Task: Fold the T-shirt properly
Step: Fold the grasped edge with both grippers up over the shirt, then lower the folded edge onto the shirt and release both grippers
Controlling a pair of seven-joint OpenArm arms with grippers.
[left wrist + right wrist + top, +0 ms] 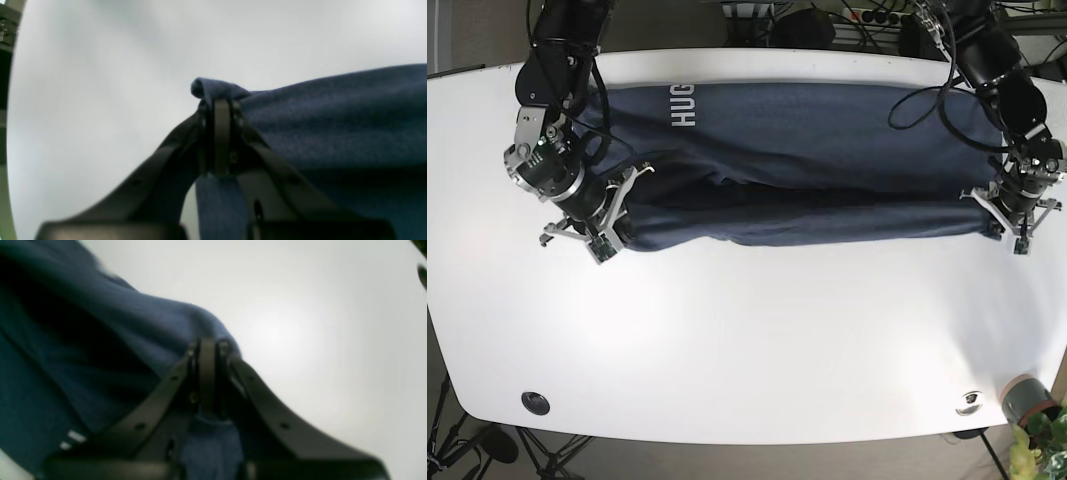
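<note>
Left tool (218, 100) clamped on a bunched T-shirt (807, 150) corner; right tool (208, 343) likewise. Both pinch the near edge taut, likely to fold it across the white bench (747, 340).

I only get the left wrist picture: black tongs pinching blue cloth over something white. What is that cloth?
Observer: A dark blue T-shirt spread across a white table, seen from the base view.
Operator: Is another arm helping?
Observer: Yes, the right gripper is shut on the shirt's opposite end.
Operator: Any writing on it?
Observer: White letters near the right gripper's end; only "HUG" shows.
</note>
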